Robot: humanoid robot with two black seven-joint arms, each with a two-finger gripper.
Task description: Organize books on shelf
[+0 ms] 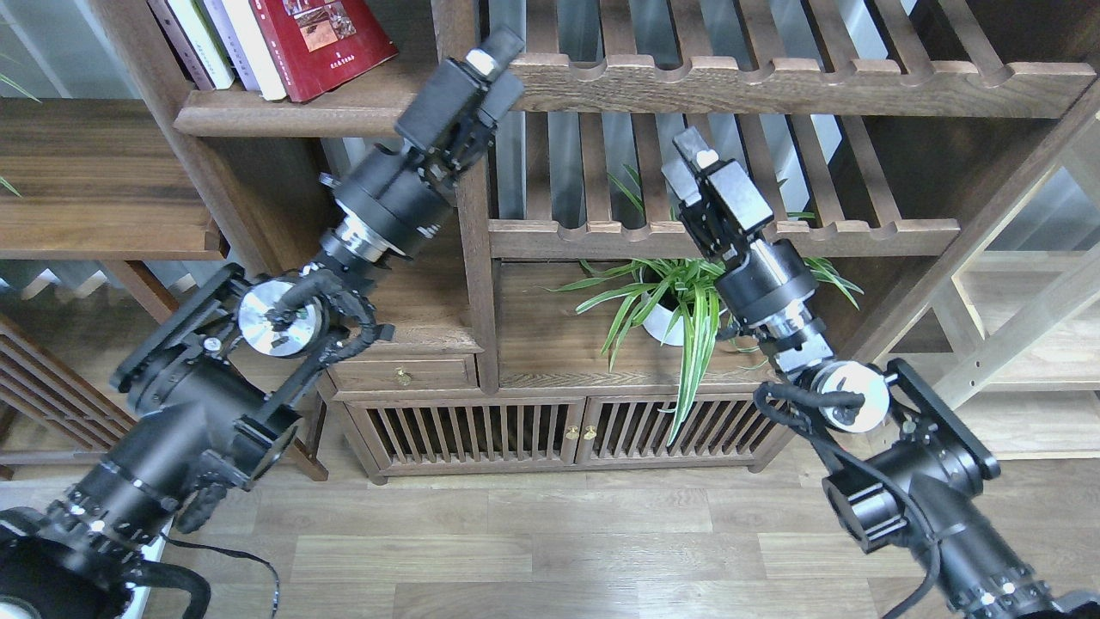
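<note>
The books (pixel 258 43) stand leaning in a row at the top left on the shelf (pixel 301 113), a dark-brown board with a rounded front lip. The dark red one with photos (pixel 322 39) is at the right end of the row, with white and pale ones (pixel 245 39) to its left. My left gripper (pixel 497 53) is just right of the books, in front of the bookcase post (pixel 468 215), touching no book. My right gripper (pixel 692 150) is raised before the slatted rack (pixel 722 228), away from the books. Both are dark, but their fingers can be told apart.
A potted spider plant (pixel 679 301) sits on the lower board behind my right forearm. Another slatted rack (pixel 773 86) spans the top right. A small drawer (pixel 402 374) and slatted cabinet doors (pixel 567 430) are below. A pale wood rack (pixel 1014 344) stands at the right.
</note>
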